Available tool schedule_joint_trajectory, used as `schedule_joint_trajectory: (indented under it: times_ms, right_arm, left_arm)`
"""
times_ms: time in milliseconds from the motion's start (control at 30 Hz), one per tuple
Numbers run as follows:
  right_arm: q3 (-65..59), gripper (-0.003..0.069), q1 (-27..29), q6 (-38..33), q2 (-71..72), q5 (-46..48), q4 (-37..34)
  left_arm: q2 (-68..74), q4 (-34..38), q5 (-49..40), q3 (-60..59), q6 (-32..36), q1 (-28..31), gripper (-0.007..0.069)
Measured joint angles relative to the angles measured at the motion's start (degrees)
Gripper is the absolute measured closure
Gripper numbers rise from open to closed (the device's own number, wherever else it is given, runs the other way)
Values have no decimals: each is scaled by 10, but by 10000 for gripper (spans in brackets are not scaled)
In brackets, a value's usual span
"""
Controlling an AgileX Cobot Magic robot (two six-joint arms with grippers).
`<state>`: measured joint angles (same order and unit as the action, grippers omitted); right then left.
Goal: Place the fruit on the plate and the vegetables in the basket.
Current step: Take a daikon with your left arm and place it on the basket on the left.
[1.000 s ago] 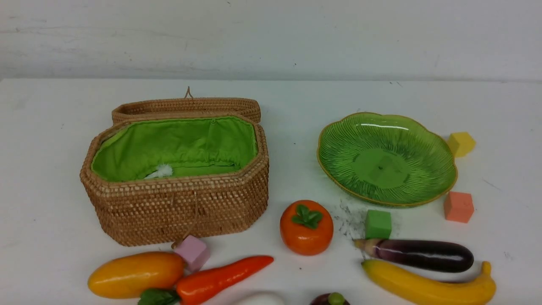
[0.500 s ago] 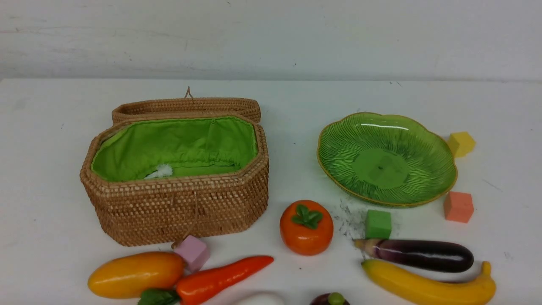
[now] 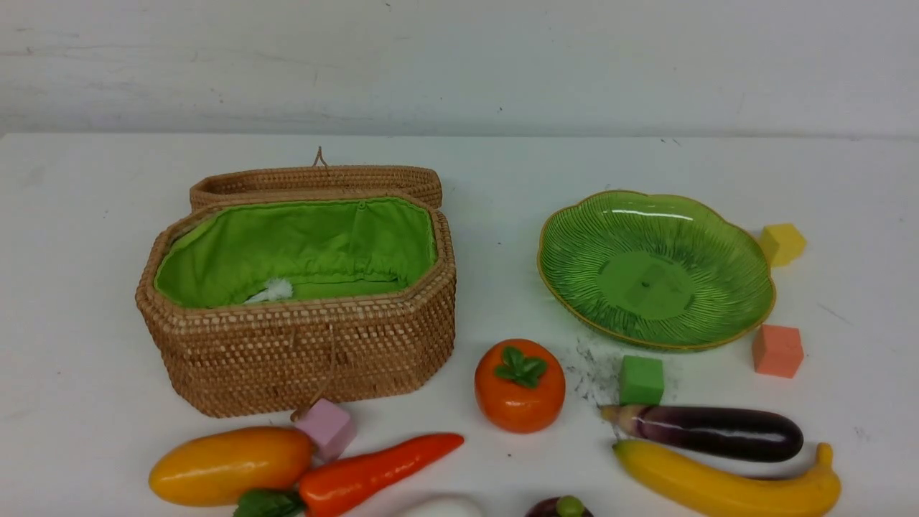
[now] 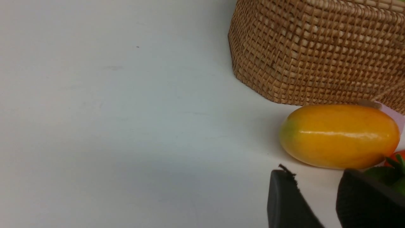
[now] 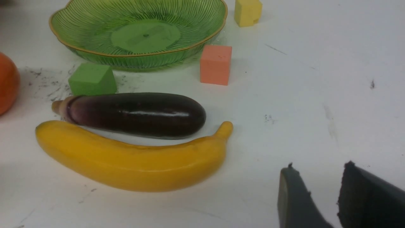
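The woven basket (image 3: 301, 359) stands open at the left, its green lining bare. The green plate (image 3: 574, 258) sits empty at the right. Along the near edge lie the mango (image 3: 230, 465), carrot (image 3: 373, 474), white radish (image 3: 441, 507), persimmon (image 3: 519, 385), mangosteen (image 3: 560, 508), eggplant (image 3: 711, 432) and banana (image 3: 725, 485). My left gripper (image 4: 316, 172) hovers open just short of the mango (image 4: 340, 136), holding nothing. My right gripper (image 5: 319, 167) is open over bare table, beside the banana's (image 5: 133, 158) stem end. Neither arm shows in the front view.
Foam cubes lie about: pink (image 3: 327, 427) against the basket's cord loop, green (image 3: 641, 380) between plate and eggplant, orange (image 3: 777, 350) and yellow (image 3: 782, 244) right of the plate. The basket lid (image 3: 316, 179) lies folded back behind it. Dark scuffs (image 3: 592, 370) mark the table.
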<state>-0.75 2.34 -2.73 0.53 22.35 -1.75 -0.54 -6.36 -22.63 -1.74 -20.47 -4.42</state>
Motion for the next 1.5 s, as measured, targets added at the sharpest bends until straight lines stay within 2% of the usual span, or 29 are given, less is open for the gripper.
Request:
schedule_joint_trajectory:
  times_ms: [1100, 1300, 1500]
  right_arm:
    - [0, 417, 0, 0, 0, 0, 0]
    - [0, 417, 0, 0, 0, 0, 0]
    - [0, 417, 0, 0, 0, 0, 0]
  left_arm:
    - [0, 0, 0, 0, 0, 0, 386]
    - [0, -35, 0, 0, 0, 0, 386]
    - [0, -39, 0, 0, -1, 0, 386]
